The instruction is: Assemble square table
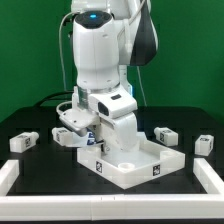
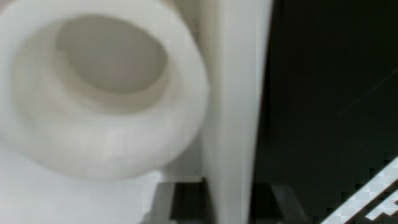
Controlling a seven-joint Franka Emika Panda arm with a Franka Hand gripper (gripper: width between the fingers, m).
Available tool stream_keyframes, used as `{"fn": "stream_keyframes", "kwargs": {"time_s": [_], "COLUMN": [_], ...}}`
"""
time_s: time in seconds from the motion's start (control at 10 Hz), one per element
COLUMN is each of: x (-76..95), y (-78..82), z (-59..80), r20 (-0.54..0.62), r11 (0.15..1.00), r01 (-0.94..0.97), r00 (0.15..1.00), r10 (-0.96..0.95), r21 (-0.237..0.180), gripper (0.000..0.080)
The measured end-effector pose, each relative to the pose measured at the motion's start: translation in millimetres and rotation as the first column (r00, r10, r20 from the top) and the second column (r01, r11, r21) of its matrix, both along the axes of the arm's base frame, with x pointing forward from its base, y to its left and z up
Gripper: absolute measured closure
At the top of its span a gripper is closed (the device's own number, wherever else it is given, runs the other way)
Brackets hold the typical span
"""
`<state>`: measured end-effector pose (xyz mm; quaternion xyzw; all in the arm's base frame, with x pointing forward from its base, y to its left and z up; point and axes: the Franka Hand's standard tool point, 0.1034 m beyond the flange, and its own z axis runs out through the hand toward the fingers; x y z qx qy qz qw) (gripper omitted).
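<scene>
Gripper (image 1: 80,131) clenched shut over far corner of square table top (image 1: 128,158), toward exterior view's left; whether anything pinched, cannot tell. Wrist view: round corner hole (image 2: 98,80) up close. Black-and-white tags (image 1: 100,167) on top's front wall, patterns unreadable. Loose legs (image 1: 22,142) lie apart around top.

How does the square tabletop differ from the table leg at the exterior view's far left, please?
The tabletop is a broad, low slab; the leg is a small block. The tabletop lies centrally beneath the arm; the leg lies apart at the left. Both are white and tagged.
</scene>
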<state>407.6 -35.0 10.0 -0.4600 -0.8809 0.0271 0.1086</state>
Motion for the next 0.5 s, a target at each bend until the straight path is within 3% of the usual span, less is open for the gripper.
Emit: {"fn": "stream_keyframes", "kwargs": {"time_s": [0.2, 0.3, 0.5], "x": [1.0, 6.6, 38.9], "y": [-0.4, 2.4, 9.4], "z": [0.3, 2.4, 8.0], "r20": [0.003, -0.003, -0.001], "r11": [1.0, 0.994, 0.973], "r01": [0.0, 0.104, 0.223], "r00": [1.0, 0.995, 0.975], "r10": [0.0, -0.104, -0.223], "r21": [-0.005, -0.029, -0.055], "gripper": [0.0729, 0.0729, 0.0729]}}
